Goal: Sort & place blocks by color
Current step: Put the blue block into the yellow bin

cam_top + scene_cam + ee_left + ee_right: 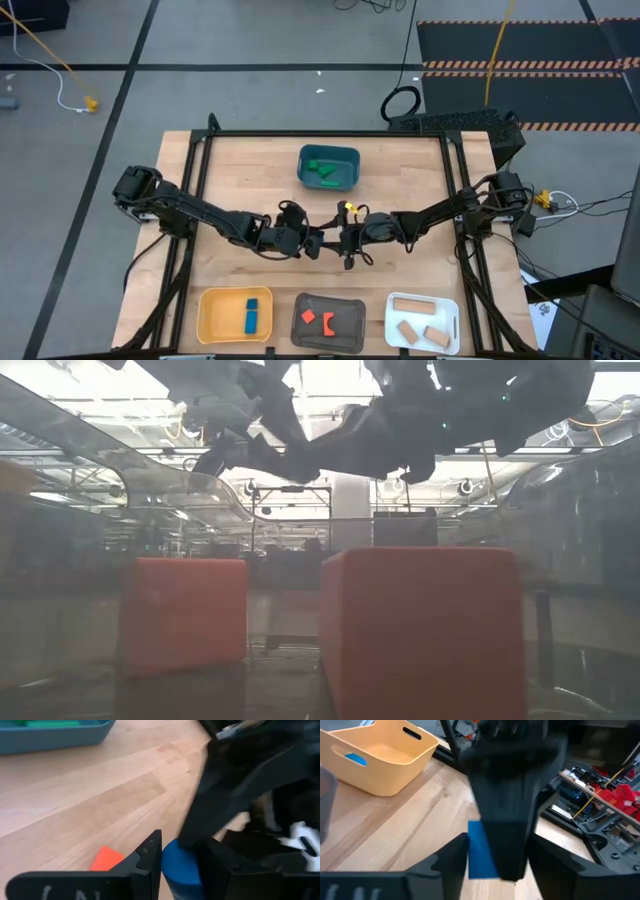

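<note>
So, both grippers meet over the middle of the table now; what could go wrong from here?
The blue block sits between the left gripper and the right gripper; a badly timed release could drop it onto the table, away from the yellow tray.
The two grippers are very close and could knock together.
</note>
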### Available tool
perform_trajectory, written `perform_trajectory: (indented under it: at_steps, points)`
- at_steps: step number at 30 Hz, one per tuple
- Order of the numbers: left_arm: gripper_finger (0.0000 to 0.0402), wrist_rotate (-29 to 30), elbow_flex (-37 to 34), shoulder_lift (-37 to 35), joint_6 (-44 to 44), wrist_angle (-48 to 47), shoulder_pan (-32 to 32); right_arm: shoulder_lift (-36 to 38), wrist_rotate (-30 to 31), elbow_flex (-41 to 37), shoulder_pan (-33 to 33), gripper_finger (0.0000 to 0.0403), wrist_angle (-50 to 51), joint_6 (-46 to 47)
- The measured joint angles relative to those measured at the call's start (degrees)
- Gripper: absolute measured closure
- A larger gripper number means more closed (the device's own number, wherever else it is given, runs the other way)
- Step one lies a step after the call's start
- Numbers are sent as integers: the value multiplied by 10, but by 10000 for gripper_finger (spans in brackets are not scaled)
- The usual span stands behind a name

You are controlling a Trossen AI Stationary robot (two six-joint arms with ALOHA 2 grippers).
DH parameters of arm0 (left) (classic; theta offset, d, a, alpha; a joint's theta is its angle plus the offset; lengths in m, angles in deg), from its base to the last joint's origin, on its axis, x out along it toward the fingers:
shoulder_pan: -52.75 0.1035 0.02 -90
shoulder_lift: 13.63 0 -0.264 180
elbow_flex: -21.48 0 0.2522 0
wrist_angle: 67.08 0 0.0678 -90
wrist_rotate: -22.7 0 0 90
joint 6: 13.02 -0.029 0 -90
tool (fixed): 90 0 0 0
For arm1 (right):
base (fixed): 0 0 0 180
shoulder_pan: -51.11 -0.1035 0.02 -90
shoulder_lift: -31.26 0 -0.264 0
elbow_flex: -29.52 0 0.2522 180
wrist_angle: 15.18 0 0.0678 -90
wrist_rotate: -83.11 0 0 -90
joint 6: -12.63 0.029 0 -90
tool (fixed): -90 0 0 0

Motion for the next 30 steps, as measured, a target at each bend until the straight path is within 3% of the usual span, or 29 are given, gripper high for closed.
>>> perform_trajectory:
  at_steps: [8,20,25,30]
  points:
    - [307,1,-1,1,-2,-13,0,1,61,0,-7,152,31,58]
    - [308,-44,-1,-51,-1,-142,-1,1,63,0,-20,153,179,254]
    - [308,-115,-1,-90,19,-152,-39,1,60,0,-23,153,171,327]
    - [300,-135,0,-115,112,-155,-115,1,60,0,-23,153,164,454]
